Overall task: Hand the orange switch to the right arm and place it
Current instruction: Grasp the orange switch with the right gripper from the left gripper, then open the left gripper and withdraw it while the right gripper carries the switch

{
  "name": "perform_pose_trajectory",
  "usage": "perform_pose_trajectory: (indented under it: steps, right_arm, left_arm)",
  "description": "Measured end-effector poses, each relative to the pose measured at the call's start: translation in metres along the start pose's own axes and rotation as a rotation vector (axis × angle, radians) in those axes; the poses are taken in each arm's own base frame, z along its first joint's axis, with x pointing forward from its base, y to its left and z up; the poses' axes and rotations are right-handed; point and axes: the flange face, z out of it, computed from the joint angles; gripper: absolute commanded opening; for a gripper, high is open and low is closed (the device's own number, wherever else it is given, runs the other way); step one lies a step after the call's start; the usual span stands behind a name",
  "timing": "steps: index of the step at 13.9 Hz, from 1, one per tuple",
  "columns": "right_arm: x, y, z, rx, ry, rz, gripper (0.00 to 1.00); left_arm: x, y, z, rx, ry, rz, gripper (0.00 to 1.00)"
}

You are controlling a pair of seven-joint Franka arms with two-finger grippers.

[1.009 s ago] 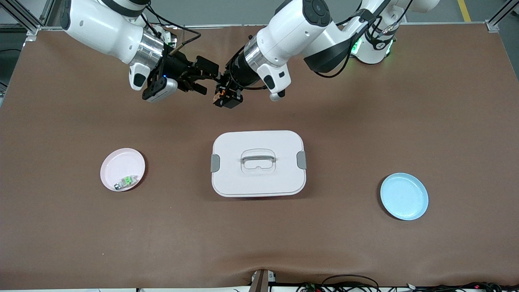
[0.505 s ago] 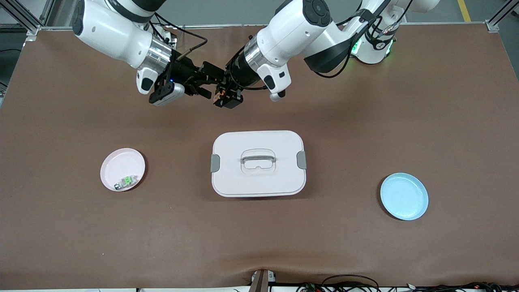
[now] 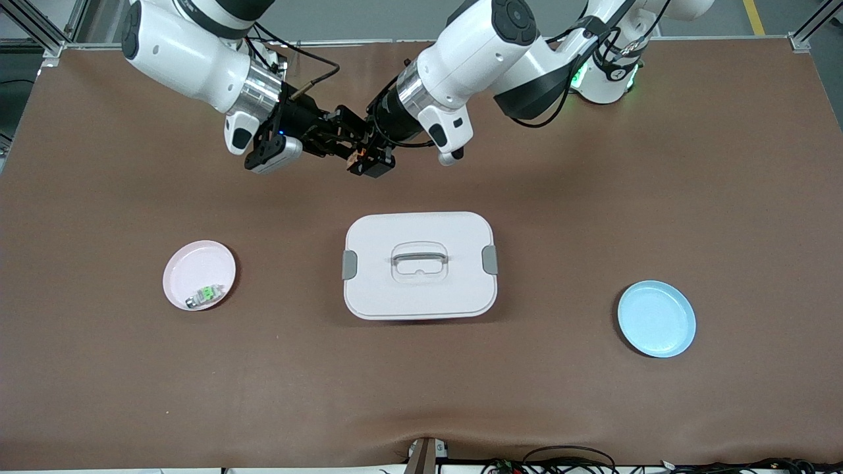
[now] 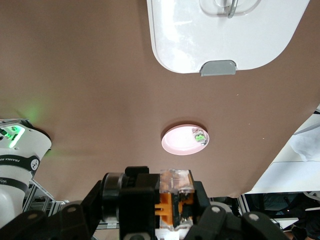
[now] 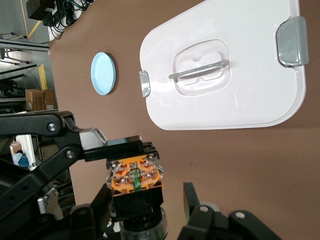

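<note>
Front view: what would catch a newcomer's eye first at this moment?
The two grippers meeting in mid-air, over bare table farther from the camera than the white lidded box: the left gripper is shut on the orange switch, with the right gripper brought up against it. The box sits mid-table between a pink plate holding a green-faced switch and a blue plate.

A brown bench carries a pink plate, a white lidded box and a blue plate.
</note>
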Motion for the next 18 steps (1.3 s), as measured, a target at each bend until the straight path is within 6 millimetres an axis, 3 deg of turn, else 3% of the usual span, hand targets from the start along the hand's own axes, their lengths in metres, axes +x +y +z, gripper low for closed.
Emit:
perform_pose_trajectory:
  steps: [3, 7, 8, 10, 15, 18]
  right_arm:
    - [0.000, -0.003, -0.001, 0.007, 0.001, 0.007, 0.00]
    - [0.000, -0.003, -0.001, 0.008, 0.000, 0.010, 0.00]
    - [0.000, -0.003, -0.001, 0.008, 0.000, 0.011, 0.00]
    - [0.000, -0.003, -0.001, 0.008, -0.001, 0.012, 0.00]
    - [0.000, 0.001, 0.001, 0.002, -0.008, 0.058, 0.00]
    - [0.004, 0.003, 0.000, -0.005, 0.007, 0.002, 0.00]
  left_arm:
    - [0.000, -0.001, 0.002, 0.003, 0.001, 0.000, 0.55]
    - [0.000, -0.001, 0.002, 0.003, 0.003, 0.003, 0.64]
    - [0.000, -0.001, 0.002, 0.003, 0.003, 0.003, 0.71]
    - [0.000, -0.001, 0.002, 0.003, 0.003, 0.003, 0.99]
    - [0.000, 0.006, -0.005, -0.018, 0.003, 0.009, 1.00]
    - [0.002, 0.009, -0.009, -0.042, 0.036, 0.043, 1.00]
